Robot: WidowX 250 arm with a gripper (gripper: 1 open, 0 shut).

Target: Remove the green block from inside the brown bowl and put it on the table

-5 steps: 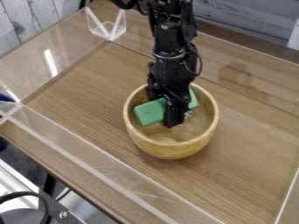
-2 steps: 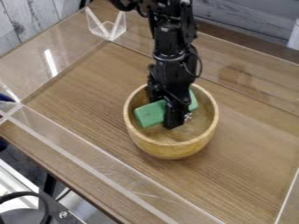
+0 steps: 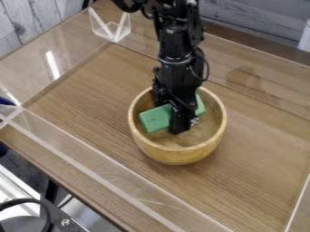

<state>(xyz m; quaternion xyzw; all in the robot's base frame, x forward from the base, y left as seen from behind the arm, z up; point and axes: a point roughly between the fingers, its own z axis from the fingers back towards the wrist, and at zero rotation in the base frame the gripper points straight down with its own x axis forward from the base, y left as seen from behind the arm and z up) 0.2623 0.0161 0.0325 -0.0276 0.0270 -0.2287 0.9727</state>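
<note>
- Down inside the brown bowl [image 3: 179, 134], near the middle of the table [image 3: 85, 95], the gripper [image 3: 179, 116] points straight down with its fingers pressed together on the green block [image 3: 158, 118].
- Most of the block shows to the left of the fingers, tilted against the bowl's inner wall, but its right end shows beyond the fingers, so the pinch seems to sit near its middle; the exact contact is hidden by the fingers.
- Judged from this, the extraction step is at hand: the block is gripped but not yet out of the bowl, and nothing has reached the tabletop.
- Risk one: a weak hold could let the block pivot or slide free once lifted, dropping it back into the bowl.
- Risk two: an overhanging end may catch the thick rim on the way up, tipping or dragging the light wooden bowl along with it.
- Risk three: moving sideways before the block clears the rim would knock the bowl across the table.
- Risk four: a clear acrylic wall [image 3: 72, 172] edges the table, so a placement too close to it could leave the block propped against the wall instead of lying flat.
- Open tabletop lies all around the bowl for the set-down.
</note>
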